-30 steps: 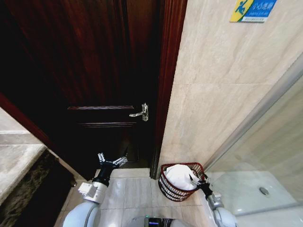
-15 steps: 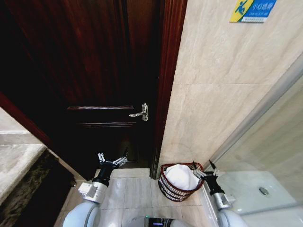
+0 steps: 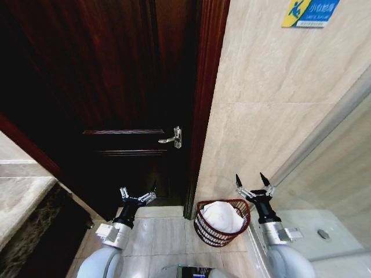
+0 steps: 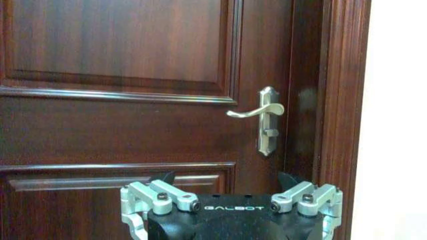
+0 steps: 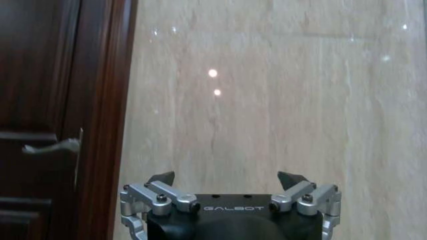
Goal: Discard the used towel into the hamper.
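Note:
The white towel [image 3: 221, 215] lies bunched inside the hamper [image 3: 208, 233], a small round reddish-brown lattice basket on the floor by the tiled wall. My right gripper [image 3: 254, 181] is raised above and to the right of the hamper, open and holding nothing; in the right wrist view the right gripper [image 5: 225, 179] faces the beige wall. My left gripper [image 3: 137, 193] hangs open and still in front of the dark door, well left of the hamper; the left wrist view has the left gripper [image 4: 225, 179] looking at the door below its handle.
A dark wooden door [image 3: 116, 104] with a metal lever handle [image 3: 172, 138] stands ahead, its frame [image 3: 204, 116] beside the hamper. A beige tiled wall [image 3: 272, 87] rises behind it. A glass shower partition [image 3: 324, 191] is on the right, a stone counter [image 3: 17, 197] on the left.
My right gripper has risen from the hamper's rim to well above it, open and without the towel. The towel stays in the hamper. The left arm has not moved.

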You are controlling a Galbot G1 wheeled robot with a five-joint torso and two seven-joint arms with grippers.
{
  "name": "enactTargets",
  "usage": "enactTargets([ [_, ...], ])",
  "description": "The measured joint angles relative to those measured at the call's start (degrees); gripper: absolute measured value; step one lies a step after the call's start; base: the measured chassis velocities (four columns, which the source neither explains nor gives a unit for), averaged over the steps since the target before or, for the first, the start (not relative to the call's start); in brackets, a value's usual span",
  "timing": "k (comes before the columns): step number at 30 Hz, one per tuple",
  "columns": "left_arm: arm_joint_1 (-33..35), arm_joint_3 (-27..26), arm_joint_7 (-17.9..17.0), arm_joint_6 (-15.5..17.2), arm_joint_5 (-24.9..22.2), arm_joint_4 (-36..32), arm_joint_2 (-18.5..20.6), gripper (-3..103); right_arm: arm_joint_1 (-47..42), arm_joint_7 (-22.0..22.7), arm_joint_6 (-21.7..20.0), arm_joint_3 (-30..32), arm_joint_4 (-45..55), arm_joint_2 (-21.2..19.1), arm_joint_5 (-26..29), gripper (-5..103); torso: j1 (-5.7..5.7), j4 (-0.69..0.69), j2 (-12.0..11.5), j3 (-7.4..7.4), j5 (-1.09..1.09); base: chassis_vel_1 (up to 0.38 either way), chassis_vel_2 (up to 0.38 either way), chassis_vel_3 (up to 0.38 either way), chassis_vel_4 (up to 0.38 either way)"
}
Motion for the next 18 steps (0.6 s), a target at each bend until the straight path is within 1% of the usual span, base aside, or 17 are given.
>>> enactTargets([
  [6,0.0,0.0,0.0,0.0,0.0,0.0,0.0,100,0.2,0.1,-1.5,-0.4,3.5,0.1,-0.1,100,0.00,0.00,0.0,0.00,0.00,0.000,0.000,0.000,0.000],
  [18,0.0,0.0,0.0,0.0,0.0,0.0,0.0,100,0.6,0.3,-2.4,-0.5,5.1,0.0,-0.1,100,0.00,0.00,0.0,0.00,0.00,0.000,0.000,0.000,0.000],
])
